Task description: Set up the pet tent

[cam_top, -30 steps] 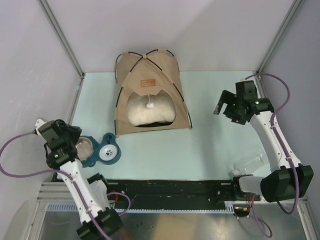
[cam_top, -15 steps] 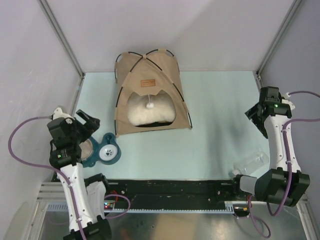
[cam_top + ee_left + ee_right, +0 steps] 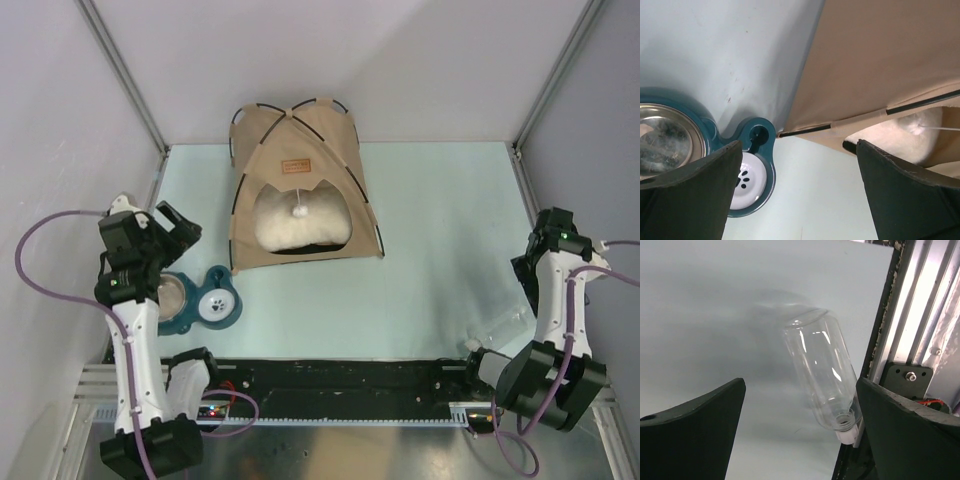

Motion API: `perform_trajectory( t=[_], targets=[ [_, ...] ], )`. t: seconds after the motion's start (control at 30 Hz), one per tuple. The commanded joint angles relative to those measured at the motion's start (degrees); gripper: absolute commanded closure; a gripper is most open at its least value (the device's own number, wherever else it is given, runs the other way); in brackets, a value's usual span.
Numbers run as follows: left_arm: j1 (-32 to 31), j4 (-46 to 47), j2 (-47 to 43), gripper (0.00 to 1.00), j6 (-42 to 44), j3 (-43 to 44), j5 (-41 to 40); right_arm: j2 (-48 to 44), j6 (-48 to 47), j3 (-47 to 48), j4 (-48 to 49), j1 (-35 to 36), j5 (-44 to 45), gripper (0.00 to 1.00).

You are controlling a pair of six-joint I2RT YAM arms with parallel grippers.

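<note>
At upper centre of the overhead view, the pet tent (image 3: 295, 190) was seen standing erect with the pillow (image 3: 300, 222) inside. The left gripper (image 3: 174, 228) and right gripper (image 3: 800, 382) were held wide open and empty, well apart from it, the right one on its way to the plastic bottle.

A teal double pet feeder (image 3: 198, 300) sits at the near left of a pale green table (image 3: 440, 230), its steel bowl (image 3: 168, 295) on the left and a white dish (image 3: 216, 304) printed with a black paw mark on the right. Across the table, by the near right edge, a clear plastic bottle (image 3: 820, 372) lies on its side, its white-ringed neck (image 3: 847, 432) close against the black strip (image 3: 879, 330) bordering the surface. A fluffy cream pillow (image 3: 285, 222) lies toward the back, at centre.
</note>
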Motion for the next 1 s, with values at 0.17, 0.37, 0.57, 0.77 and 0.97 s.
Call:
perform_trajectory(
  t=[0.17, 0.37, 0.57, 0.77, 0.97],
  targets=[
    [-0.5, -0.4, 2.6, 0.0, -1.8, 4.8, -4.0, -1.9, 2.2, -9.0, 3.9, -5.0, -5.6, 0.01],
    [-0.4, -0.7, 3.0, 0.0, -2.2, 5.5, -5.3, -3.6, 1.1, -14.9, 7.2, -5.1, -6.2, 0.0],
    [-0.4, -0.7, 3.6, 0.0, -2.5, 6.6, -5.3, -2.0, -0.1, -18.1, 9.8, -5.1, -8.2, 0.01],
    [-0.4, -0.7, 2.1, 0.0, -2.3, 6.0, -5.4, 0.8, -3.0, -20.4, 14.9, -3.4, -12.8, 0.01],
    [-0.4, -0.7, -0.2, 0.0, -1.7, 4.8, -6.0, 3.8, -3.8, -20.3, 18.9, 6.6, -16.6, 0.03]
  ],
)
